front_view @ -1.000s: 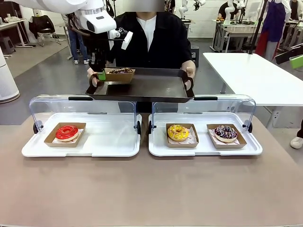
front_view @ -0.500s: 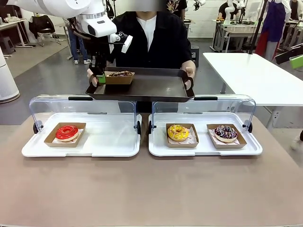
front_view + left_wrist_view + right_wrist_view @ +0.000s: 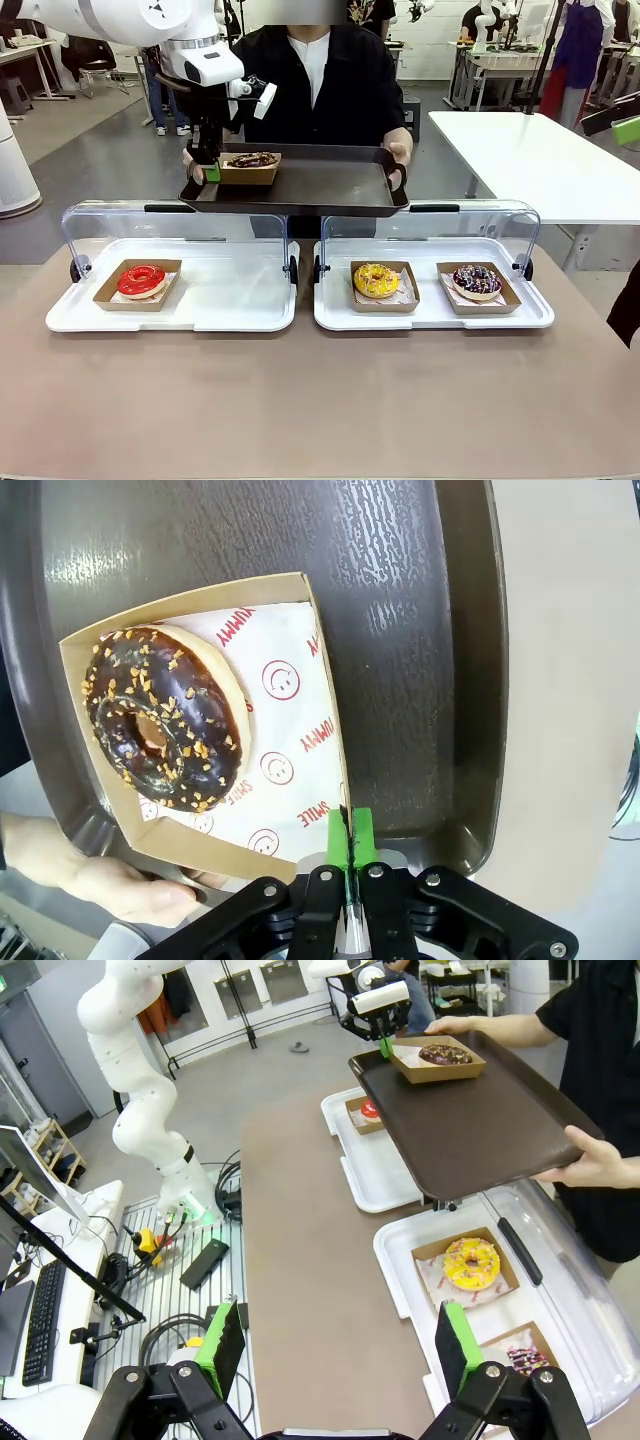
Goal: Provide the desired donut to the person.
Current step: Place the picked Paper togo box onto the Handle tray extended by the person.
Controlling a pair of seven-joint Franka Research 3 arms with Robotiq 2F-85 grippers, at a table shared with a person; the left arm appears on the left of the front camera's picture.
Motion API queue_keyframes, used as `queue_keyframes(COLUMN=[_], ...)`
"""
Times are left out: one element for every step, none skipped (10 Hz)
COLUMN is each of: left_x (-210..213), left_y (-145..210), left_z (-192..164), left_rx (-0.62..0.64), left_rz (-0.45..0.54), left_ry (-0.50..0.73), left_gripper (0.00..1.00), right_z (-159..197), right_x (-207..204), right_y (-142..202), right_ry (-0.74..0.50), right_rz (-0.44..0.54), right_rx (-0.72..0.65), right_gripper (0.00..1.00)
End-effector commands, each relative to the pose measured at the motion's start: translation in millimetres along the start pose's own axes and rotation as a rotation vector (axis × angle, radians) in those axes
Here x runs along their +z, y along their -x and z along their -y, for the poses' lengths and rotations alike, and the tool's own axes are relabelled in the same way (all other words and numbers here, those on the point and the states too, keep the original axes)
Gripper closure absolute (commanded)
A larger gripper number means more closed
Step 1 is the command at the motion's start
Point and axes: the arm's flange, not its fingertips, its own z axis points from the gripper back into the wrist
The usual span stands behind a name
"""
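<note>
The left gripper point(image 3: 350, 828) has its two green pads point(image 3: 362, 835) shut tight on the thin side wall of a brown paper box point(image 3: 220, 855). In the box, on white paper with red print, lies the chocolate donut point(image 3: 195, 720) with little orange crumbs on top. The box sits in a corner of a dark brown tray point(image 3: 400, 630). A hand point(image 3: 110, 885) holds the tray's edge just beside that corner. From the front, the person point(image 3: 320, 80) holds the tray up with both hands, above two white trays with clear lids. One white tray point(image 3: 230, 300) has a red donut point(image 3: 141, 280). The other has a yellow donut point(image 3: 376, 280) and a dark donut with sprinkles point(image 3: 477, 281).

The right gripper point(image 3: 338, 1350) has its fingers spread wide apart and holds nothing. It hangs high over the brown table point(image 3: 300, 1260), well apart from the person's tray.
</note>
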Motion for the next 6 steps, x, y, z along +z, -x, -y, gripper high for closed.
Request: queue_keyframes(left_x=[-0.1, -0.6, -0.2, -0.2, 0.3, 1.5], left_y=[6.9, 9.1, 10.1, 9.4, 9.7, 9.8], left_z=[-3.0, -4.4, -5.8, -5.3, -5.6, -5.6], left_rx=[-0.01, -0.004, -0.006, -0.003, -0.002, -0.002], left_rz=[0.046, 0.057, 0.062, 0.062, 0.06, 0.059], left_ry=[0.051, 0.062, 0.065, 0.07, 0.072, 0.069], left_gripper=[0.99, 0.99, 0.99, 0.72, 0.4, 0.13], right_z=[-0.5, -0.5, -0.5, -0.5, -0.5, -0.5], right_x=[-0.6, -0.6, -0.6, -0.6, -0.6, -0.6], right_y=[-0.2, -0.2, -0.2, -0.2, -0.2, -0.2], right_ry=[-0.006, -0.006, -0.006, -0.006, -0.006, -0.006], right_rz=[0.005, 0.005, 0.005, 0.005, 0.005, 0.005], right_rx=[0.01, 0.01, 0.01, 0.01, 0.01, 0.01], right_gripper=[0.0, 0.0, 0.0, 0.0, 0.0, 0.0])
